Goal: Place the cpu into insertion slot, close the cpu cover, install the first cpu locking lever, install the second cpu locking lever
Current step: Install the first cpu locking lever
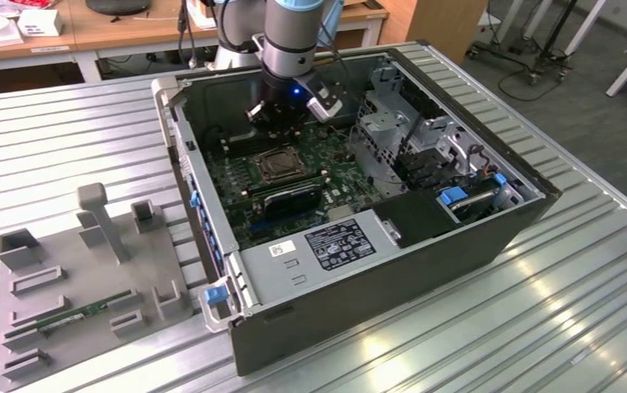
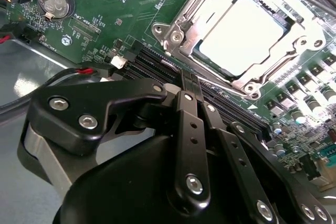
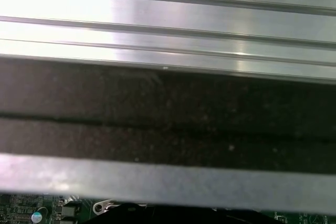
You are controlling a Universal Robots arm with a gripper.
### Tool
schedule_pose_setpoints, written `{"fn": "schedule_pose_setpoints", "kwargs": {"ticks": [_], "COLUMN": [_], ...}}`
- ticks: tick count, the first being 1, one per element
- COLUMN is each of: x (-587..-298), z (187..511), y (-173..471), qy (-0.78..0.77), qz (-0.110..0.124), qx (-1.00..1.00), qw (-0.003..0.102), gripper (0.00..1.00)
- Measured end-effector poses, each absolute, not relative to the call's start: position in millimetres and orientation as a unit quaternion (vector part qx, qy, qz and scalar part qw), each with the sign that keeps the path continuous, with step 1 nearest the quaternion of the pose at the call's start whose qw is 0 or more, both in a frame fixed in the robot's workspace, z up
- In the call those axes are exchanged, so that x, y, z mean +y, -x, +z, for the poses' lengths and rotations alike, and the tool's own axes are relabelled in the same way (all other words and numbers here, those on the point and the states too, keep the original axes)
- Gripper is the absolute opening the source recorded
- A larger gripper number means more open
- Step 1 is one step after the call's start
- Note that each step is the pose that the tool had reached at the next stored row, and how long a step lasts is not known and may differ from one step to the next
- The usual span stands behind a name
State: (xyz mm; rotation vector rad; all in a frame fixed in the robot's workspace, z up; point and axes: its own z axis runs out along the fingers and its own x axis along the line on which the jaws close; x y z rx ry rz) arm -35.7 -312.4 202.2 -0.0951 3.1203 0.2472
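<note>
Aluminium ribbed table carries a black open-sided computer case lying flat. Grey moulded fixture tray sits close beside the case, at the exterior view's left.

Grey-and-silver robot arm descends steeply from the far side into the case. Its wrist is bent so that the black linkage gripper hangs low over the far part of the green circuit board.

In the second wrist view the gripper tip lies above the long black memory slots, just beside a corner of the silver-framed square insertion slot. Contact cannot be told, nor whether the gripper is clenched or released.

Thin silver cpu cover lies down flat over the slot. The dull silver-tan square cpu sits in the slot, its face showing through the cover's cut-out.
</note>
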Motion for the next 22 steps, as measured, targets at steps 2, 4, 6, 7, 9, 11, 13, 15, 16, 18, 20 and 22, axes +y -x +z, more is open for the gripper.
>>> {"fn": "schedule_pose_setpoints", "kwargs": {"ticks": [2, 4, 6, 7, 9, 11, 13, 15, 16, 18, 20, 22], "x": [-312.3, -312.0, -311.7, -311.6, -311.3, -311.2, -311.2, -311.2, -311.2, -311.2, -311.2, -311.2], "z": [202.1, 202.0, 201.8, 201.7, 201.6, 201.5, 201.4, 201.4, 201.4, 201.4, 201.4, 201.4], "y": [35.2, 34.5, 33.8, 33.5, 32.9, 32.7, 32.4, 32.1, 32.0, 31.8, 31.6, 31.6], "qy": [0.03, 0.03, 0.03, 0.03, 0.03, 0.03, 0.03, 0.03, 0.03, 0.03, 0.03, 0.03], "qz": [0.079, 0.079, 0.079, 0.079, 0.079, 0.078, 0.077, 0.076, 0.076, 0.075, 0.074, 0.073], "qx": [0.996, 0.996, 0.996, 0.996, 0.996, 0.996, 0.997, 0.997, 0.997, 0.997, 0.997, 0.997], "qw": [0.005, 0.005, 0.005, 0.005, 0.005, 0.005, 0.005, 0.005, 0.005, 0.005, 0.005, 0.005], "gripper": [0.11, 0.11, 0.11, 0.11, 0.11, 0.11, 0.11, 0.11, 0.11, 0.11, 0.11, 0.11]}}
